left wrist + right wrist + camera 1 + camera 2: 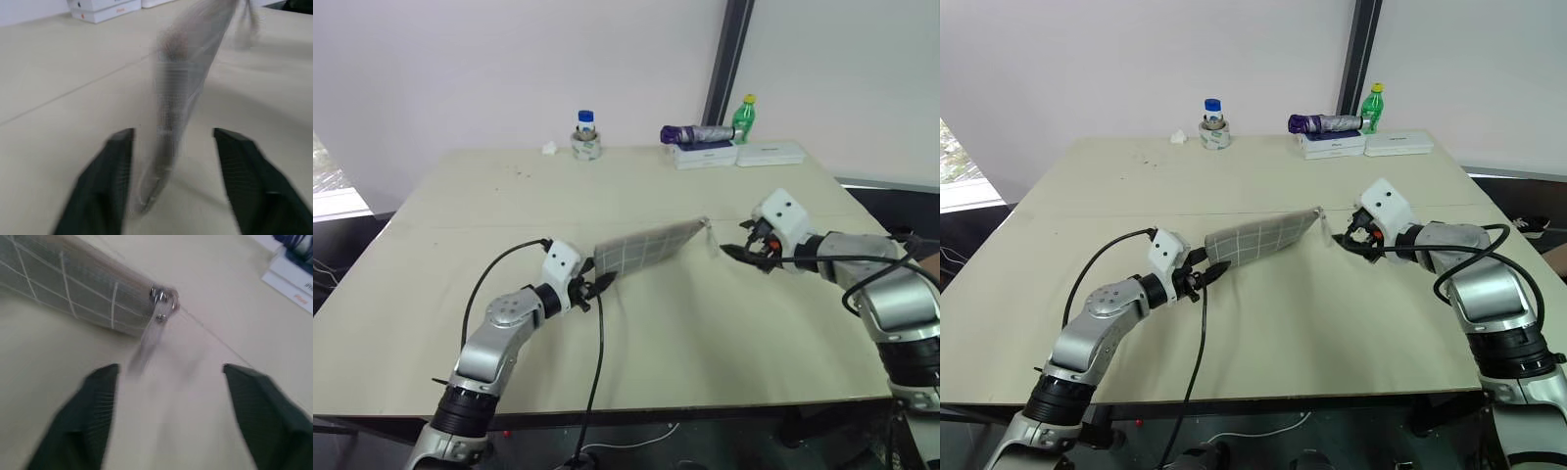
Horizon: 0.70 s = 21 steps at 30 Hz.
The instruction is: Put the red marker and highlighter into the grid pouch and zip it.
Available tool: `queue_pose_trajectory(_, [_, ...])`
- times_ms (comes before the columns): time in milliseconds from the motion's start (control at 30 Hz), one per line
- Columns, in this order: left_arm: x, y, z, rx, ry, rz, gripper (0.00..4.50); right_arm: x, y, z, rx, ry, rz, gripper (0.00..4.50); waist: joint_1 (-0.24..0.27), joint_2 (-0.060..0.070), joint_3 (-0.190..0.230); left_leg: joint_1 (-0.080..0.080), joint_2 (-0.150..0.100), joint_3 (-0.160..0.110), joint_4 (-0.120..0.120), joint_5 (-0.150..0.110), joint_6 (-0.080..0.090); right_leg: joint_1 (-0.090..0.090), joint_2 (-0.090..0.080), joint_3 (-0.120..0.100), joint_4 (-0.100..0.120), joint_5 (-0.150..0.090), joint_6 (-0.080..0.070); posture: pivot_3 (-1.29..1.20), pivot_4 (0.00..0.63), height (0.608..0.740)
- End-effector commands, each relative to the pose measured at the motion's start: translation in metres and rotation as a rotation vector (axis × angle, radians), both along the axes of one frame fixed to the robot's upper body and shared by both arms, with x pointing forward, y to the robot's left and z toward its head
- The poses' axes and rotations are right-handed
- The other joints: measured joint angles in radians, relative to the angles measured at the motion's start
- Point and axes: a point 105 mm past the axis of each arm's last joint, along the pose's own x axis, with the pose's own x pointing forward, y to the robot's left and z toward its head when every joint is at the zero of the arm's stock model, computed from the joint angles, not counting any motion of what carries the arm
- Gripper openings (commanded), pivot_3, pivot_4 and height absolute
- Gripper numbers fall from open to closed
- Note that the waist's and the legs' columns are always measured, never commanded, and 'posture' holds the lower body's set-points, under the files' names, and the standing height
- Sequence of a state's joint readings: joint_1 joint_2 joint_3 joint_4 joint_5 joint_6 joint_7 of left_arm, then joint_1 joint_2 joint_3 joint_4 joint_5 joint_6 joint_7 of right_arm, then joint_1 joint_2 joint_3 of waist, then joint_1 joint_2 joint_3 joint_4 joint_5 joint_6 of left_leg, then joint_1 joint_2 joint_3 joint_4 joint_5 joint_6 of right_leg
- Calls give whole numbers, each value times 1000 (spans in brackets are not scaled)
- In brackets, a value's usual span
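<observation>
Fingers of left gripper and right gripper partly open, right holding nothing, pouch's end still between left fingers. Grid pouch above mid-table between them, slider at end by right gripper. Marker, highlighter presumably inside; task looks essentially finished.

Beige table, white walls, dark vertical post
</observation>
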State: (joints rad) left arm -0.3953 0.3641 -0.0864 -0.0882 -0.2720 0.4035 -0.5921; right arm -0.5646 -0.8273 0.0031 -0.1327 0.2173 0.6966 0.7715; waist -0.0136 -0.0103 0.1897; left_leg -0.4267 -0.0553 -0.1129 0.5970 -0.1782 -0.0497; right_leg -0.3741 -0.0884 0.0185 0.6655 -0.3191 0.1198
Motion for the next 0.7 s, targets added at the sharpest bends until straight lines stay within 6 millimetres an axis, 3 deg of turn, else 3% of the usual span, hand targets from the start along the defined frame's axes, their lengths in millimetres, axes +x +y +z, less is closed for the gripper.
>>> queue_pose_trajectory(33, [-8,11,12,-33,-7,3,3651,-10,2,3,-26,-40,55,4471,0,0,0,0,0,0,0,0,0,0,0,0,0,0,0,0,150,740])
queue_pose_trajectory(300, [-27,62,9,-68,80,110,3651,-27,-18,-19,-35,53,56,4471,0,0,0,0,1,0,0,0,0,0,0,0,0,0,0,0,150,740])
queue_pose_trajectory(433, [-36,89,-2,-28,115,185,3651,-28,-30,-26,-44,74,25,4471,0,0,0,0,1,0,0,0,0,0,-1,0,0,0,0,0,150,740])
queue_pose_trajectory(700, [-42,102,-4,2,101,233,3651,-21,-28,-25,19,36,37,4471,3,0,0,0,1,0,0,0,0,0,-1,1,-1,0,-1,0,150,740])
